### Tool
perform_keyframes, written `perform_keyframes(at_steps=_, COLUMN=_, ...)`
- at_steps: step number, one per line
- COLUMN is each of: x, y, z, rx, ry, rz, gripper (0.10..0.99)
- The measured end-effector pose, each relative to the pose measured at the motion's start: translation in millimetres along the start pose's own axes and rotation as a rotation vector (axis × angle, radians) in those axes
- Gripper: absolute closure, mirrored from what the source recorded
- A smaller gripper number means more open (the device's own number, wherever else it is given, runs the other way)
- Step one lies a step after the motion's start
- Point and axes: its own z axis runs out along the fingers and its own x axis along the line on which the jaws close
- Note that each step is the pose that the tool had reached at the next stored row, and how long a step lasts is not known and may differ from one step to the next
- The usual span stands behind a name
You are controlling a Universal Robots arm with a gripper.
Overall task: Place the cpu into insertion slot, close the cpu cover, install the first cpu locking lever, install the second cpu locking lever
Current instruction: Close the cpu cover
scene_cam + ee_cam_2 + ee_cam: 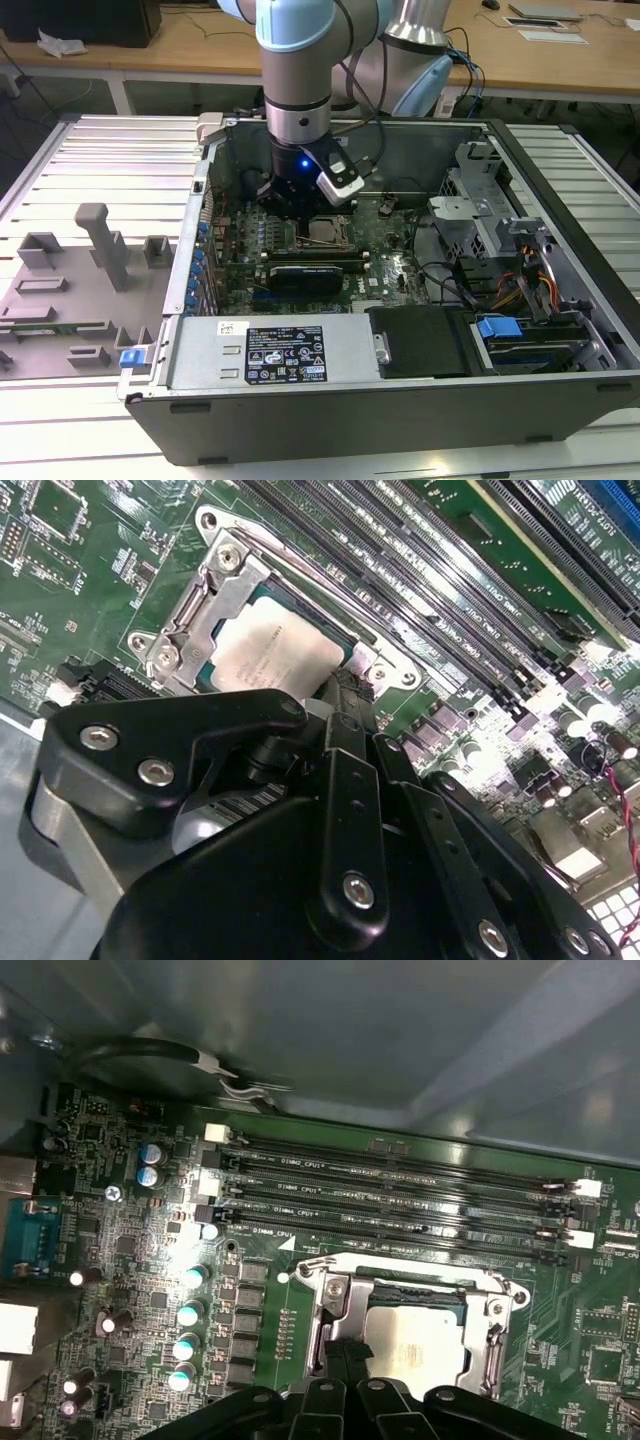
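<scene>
The cpu with its dull silver top lies in the insertion slot on the green motherboard. The silver cpu cover lies flat over it, and the chip shows through the cover's window. A thin metal locking lever runs along the socket's side next to the memory slots. My gripper is shut with nothing between its fingers. Its tip sits at the socket's edge beside the cpu and hides that side. In the exterior view the gripper hangs low inside the open computer case, just beside the socket.
Long black memory slots run beside the socket. Capacitors stand on its other side. The case walls, a grey power supply and a drive cage with cables surround the board. Grey fixtures stand at the exterior view's left.
</scene>
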Motion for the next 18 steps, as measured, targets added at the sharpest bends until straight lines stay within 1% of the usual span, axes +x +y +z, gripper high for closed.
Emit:
perform_keyframes(at_steps=3, x=-0.4, y=-0.1, z=-0.1, rx=0.0, ry=0.0, rz=0.0, gripper=0.98)
perform_keyframes(at_steps=8, x=-4.7, y=-0.7, z=0.2, rx=0.0, ry=0.0001, rz=0.0, gripper=0.98)
perform_keyframes(at_steps=15, x=-5.5, y=3.6, z=0.3, rx=0.0, ry=-0.0001, rz=0.0, gripper=0.98)
perform_keyframes(at_steps=18, x=-5.8, y=4.4, z=0.2, rx=-0.001, ry=0.0, rz=-0.001, gripper=0.98)
